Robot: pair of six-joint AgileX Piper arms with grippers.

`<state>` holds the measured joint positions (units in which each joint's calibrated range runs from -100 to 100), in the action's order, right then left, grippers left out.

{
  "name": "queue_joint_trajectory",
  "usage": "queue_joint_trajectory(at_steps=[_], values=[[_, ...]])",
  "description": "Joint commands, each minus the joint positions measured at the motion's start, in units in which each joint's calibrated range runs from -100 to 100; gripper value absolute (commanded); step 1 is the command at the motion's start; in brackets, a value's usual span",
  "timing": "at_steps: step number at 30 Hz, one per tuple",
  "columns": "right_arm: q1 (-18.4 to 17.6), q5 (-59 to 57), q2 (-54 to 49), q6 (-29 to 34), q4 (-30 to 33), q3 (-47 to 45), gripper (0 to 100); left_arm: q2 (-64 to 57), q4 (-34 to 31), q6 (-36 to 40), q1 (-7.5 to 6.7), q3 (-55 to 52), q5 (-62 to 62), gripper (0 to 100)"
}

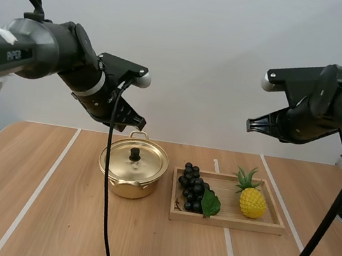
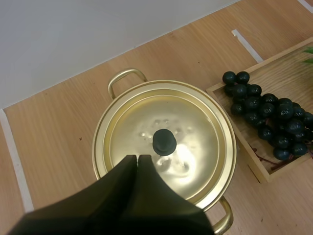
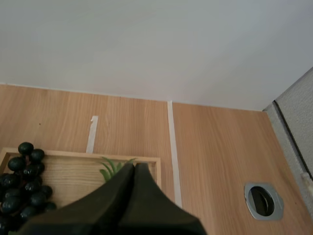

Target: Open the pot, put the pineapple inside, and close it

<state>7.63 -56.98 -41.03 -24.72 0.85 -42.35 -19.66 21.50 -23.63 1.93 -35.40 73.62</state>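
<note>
Left gripper hangs over the round gold metal pot, fingers pressed together on nothing, lined up with the black knob on its lid, probably because the lid comes off first. Right gripper, also closed and empty, hovers above the shallow wooden tray where the yellow plastic pineapple sits beside dark grapes.

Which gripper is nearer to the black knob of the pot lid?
Left. The left gripper hangs shut close above the knob; the right gripper is high over the wooden tray.
</note>
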Motion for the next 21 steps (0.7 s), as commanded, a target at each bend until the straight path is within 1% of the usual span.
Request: queue_joint_trajectory(at_steps=[1,4,7,10,11,20,21], values=[[0.22,1.56,0.21,0.13,0.18,-1.21,0,1.38,1.79,-1.59,-0.23,0.21,-0.12,20],[0.22,1.56,0.21,0.13,0.18,-1.65,0,3.09,2.56,-1.82,-0.23,0.21,-0.12,46],[0.22,1.56,0.21,0.13,0.18,-1.82,0,4.45,4.35,-2.07,-0.23,0.21,0.25,69],[0.22,1.56,0.21,0.13,0.18,-1.82,0,5.64,6.37,-5.15,-0.23,0.21,1.91,85],[0.22,1.56,0.21,0.13,0.18,-1.82,0,5.97,6.49,-5.73,-0.23,0.21,1.91,87],[0.22,1.56,0.21,0.13,0.07,-1.80,0,10.30,6.76,-7.77,-0.23,0.21,1.32,87],[0.22,1.56,0.21,0.13,-0.08,-1.80,0,10.99,6.08,-7.95,-0.51,0.21,0.57,87]])
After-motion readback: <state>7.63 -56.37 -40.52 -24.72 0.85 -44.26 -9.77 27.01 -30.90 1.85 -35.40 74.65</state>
